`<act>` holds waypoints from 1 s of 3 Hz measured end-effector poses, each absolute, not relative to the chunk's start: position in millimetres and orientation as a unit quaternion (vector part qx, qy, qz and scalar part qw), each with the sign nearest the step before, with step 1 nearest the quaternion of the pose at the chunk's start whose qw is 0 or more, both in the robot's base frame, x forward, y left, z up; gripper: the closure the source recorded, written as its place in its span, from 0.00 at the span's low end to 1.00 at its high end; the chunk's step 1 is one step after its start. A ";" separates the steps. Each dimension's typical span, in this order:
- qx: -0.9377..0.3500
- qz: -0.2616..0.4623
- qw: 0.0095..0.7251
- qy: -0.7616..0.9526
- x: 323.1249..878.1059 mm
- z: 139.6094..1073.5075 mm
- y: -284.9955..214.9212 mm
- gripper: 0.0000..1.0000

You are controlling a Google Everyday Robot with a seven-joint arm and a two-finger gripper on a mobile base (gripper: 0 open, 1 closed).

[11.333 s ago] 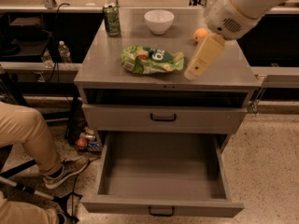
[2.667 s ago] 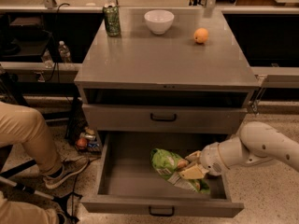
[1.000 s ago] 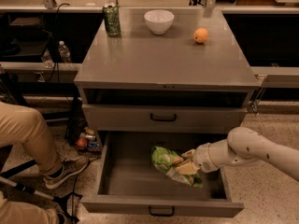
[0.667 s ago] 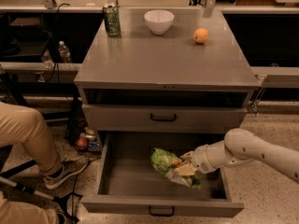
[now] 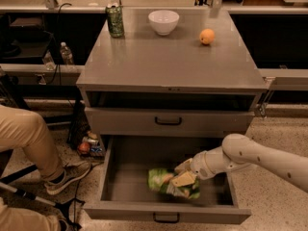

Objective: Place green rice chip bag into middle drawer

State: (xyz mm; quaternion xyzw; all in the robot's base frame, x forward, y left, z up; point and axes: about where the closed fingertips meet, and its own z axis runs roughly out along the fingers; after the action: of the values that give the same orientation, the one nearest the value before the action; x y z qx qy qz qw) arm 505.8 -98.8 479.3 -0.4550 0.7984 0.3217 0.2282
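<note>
Release step: the green rice chip bag (image 5: 166, 182) lies in the open middle drawer (image 5: 166, 211), pulled out in front of the cabinet. The end effector (image 5: 184, 173) touches its right side; whether it grips, I cannot tell. Next, it should let go and lift clear.

Setting: a robotics lab or workshop-type test area. Indicators:

- A grey metal cabinet (image 5: 168, 66) stands on a speckled hard floor (image 5: 279, 203).
- Dark workbenches with grey metal rails (image 5: 288, 75) run directly behind it.
- A black cable (image 5: 64, 5) hangs at the left, near a water bottle (image 5: 66, 54).
- The cabinet top carries a green can (image 5: 115, 20), a white bowl (image 5: 163, 21) and an orange (image 5: 207, 36), set well apart (a sparse, staged layout).
- A white robot arm (image 5: 260, 155) reaches in from the right, its gripper (image 5: 185, 173) inside the open middle drawer (image 5: 166, 211), at the green rice chip bag (image 5: 160, 181).
- A seated person's leg (image 5: 26, 134) shows at the left edge.
</note>
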 end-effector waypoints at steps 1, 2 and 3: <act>-0.455 0.333 0.221 0.796 506.1 470.2 -91.4 0.00; -0.442 0.340 0.233 0.797 507.6 475.6 -99.1 0.00; -0.427 0.333 0.248 0.803 506.9 486.4 -116.6 0.00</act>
State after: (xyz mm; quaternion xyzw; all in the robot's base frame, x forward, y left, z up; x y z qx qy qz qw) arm 506.9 -116.6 486.4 -0.4272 0.8031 0.3330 0.2481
